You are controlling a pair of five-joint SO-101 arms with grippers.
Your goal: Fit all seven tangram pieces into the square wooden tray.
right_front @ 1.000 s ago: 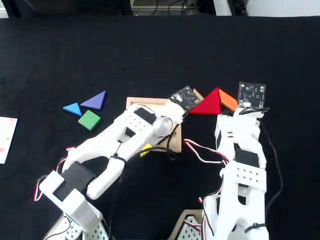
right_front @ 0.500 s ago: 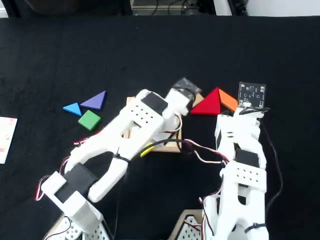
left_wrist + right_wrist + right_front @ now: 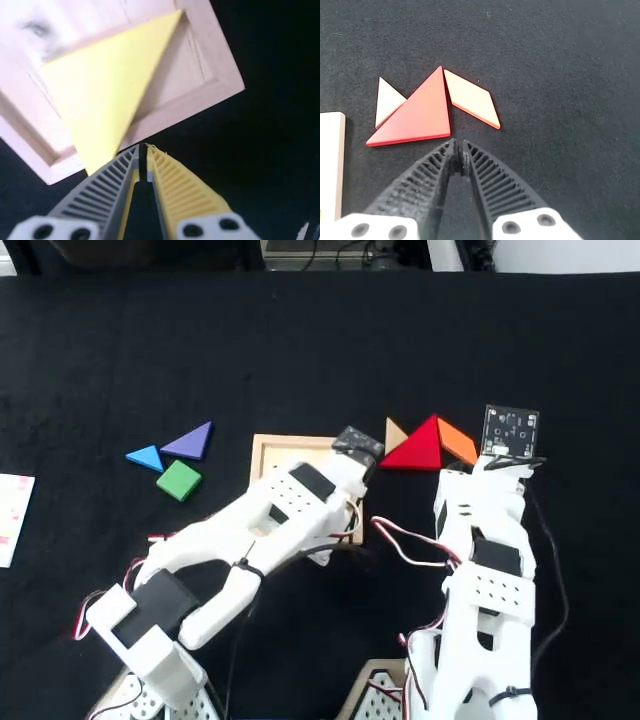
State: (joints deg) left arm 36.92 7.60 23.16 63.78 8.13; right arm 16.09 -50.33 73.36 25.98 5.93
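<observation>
The square wooden tray (image 3: 292,445) lies mid-table, mostly under my left arm (image 3: 270,525). In the left wrist view a yellow triangle (image 3: 105,85) lies in the tray (image 3: 212,92), with one corner resting over the rim. My left gripper (image 3: 142,149) is shut just off that rim, beside the corner, with nothing between its fingers. A red triangle (image 3: 415,448), an orange parallelogram (image 3: 457,440) and a pale wooden triangle (image 3: 394,432) sit right of the tray. My right gripper (image 3: 458,151) is shut just short of the red triangle (image 3: 417,117).
A blue triangle (image 3: 146,457), a purple triangle (image 3: 188,441) and a green square (image 3: 179,480) lie on the black cloth left of the tray. A white card (image 3: 12,515) sits at the left edge. My right arm (image 3: 482,540) stands at the front right.
My left arm lifted over the tray's far right corner, then drew back and lowered. The pale wooden triangle has come out from under it. The right arm stayed still.
</observation>
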